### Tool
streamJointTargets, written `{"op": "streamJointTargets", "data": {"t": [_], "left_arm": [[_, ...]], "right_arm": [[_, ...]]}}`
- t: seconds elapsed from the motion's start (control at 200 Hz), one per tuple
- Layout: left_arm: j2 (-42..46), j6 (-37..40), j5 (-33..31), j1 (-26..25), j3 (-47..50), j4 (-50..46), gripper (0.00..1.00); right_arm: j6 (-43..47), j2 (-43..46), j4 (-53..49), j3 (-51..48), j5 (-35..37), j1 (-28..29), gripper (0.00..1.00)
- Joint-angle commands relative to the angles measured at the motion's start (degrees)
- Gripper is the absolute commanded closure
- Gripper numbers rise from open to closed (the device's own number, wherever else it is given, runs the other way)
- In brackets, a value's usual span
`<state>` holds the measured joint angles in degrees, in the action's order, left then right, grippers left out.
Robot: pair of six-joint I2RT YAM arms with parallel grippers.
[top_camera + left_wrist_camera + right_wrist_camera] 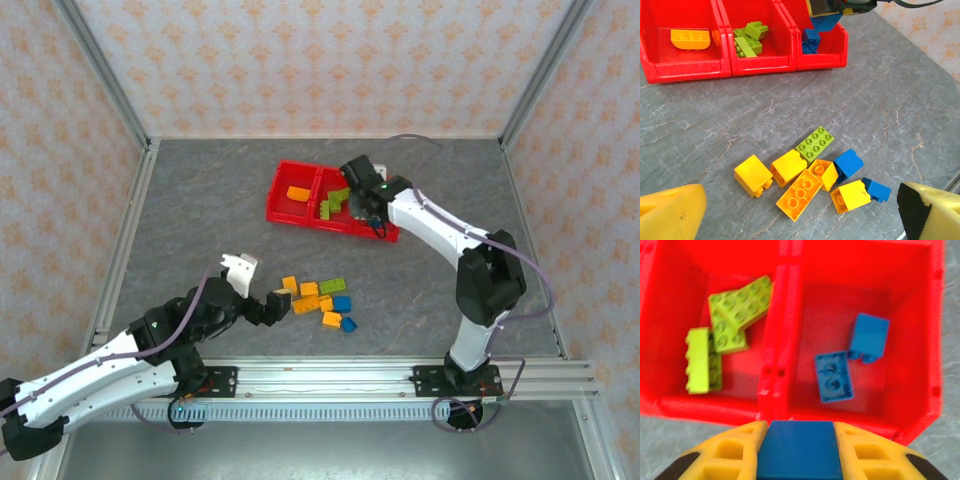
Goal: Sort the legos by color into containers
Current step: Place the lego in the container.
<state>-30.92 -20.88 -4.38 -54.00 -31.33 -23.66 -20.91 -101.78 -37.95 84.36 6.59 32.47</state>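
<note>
Holding a blue brick clamped in my right gripper above the blue-holding end bin of the red containers, I should centre it inside the walls before releasing. My left gripper hangs wide open, empty, over loose legos lying well short of the containers.

You get bright, even light with only faint, soft shadows. Everything ahead of the right gripper looks slightly blurred; your other views are sharp.
</note>
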Motion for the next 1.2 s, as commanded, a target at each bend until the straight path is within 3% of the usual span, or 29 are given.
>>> {"op": "streamJointTargets", "data": {"t": [0.0, 0.345, 0.536, 0.686, 0.996, 1.196], "left_arm": [[1.0, 1.4, 1.9, 0.1, 0.4, 2.0, 0.01], [0.9, 1.8, 3.2, -0.7, 0.8, 2.6, 0.01], [0.8, 2.0, 3.7, -0.7, 1.1, 3.1, 0.01], [0.5, 2.1, 3.7, -0.7, 1.2, 3.1, 0.01], [-0.1, 2.0, 3.6, -0.7, 1.2, 3.1, 0.01], [-0.3, 2.0, 3.4, -0.7, 1.2, 3.1, 0.01]], "right_arm": [[1.4, -2.8, 3.0, 2.2, 1.6, -2.1, 0.82], [1.8, -15.6, 4.7, 12.5, -0.9, -8.8, 0.75], [1.9, -17.7, 5.7, 13.9, -1.2, -9.9, 0.69], [2.8, -17.6, 6.6, 13.8, -2.1, -10.0, 0.5], [2.4, -12.1, 8.9, 9.3, -4.9, -10.0, 0.37], [0.0, -3.8, 11.0, 1.3, -12.2, -9.8, 0.21]]}}
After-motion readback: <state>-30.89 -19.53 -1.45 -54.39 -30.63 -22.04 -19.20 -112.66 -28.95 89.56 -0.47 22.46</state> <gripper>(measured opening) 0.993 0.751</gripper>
